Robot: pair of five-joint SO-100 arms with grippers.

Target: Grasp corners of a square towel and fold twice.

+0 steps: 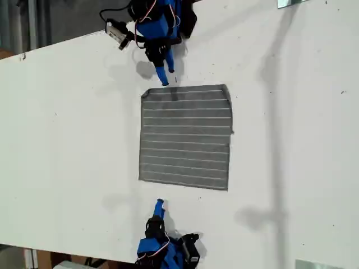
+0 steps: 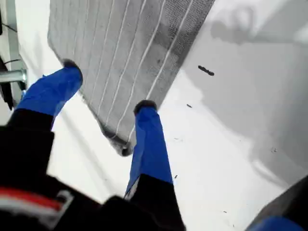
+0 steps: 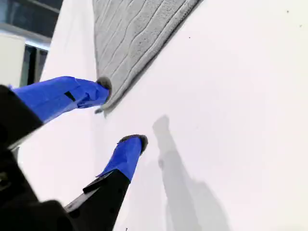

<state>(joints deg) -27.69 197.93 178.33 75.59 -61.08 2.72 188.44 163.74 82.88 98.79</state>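
Note:
The grey striped towel (image 1: pixel 185 137) lies flat and unfolded on the white table (image 1: pixel 67 140). My first gripper (image 1: pixel 160 203) is at the exterior view's bottom, a little short of the towel's lower edge, and stands open. In its wrist view the blue fingers (image 2: pixel 144 120) spread over the towel (image 2: pixel 110 38), with a frayed corner (image 2: pixel 124 148) between them. My second gripper (image 1: pixel 164 78) is at the exterior view's top, beside the upper edge, and also open. One fingertip (image 3: pixel 103 86) is at a corner (image 3: pixel 100 109) of the towel (image 3: pixel 130 33); the other is over bare table.
A small dark mark (image 1: pixel 199 197) lies on the table just off the towel's lower edge, also seen as a mark (image 2: pixel 206 70) in the first wrist view. The table's edge runs slanted at the exterior view's upper left. Long shadows cross the exterior view's right.

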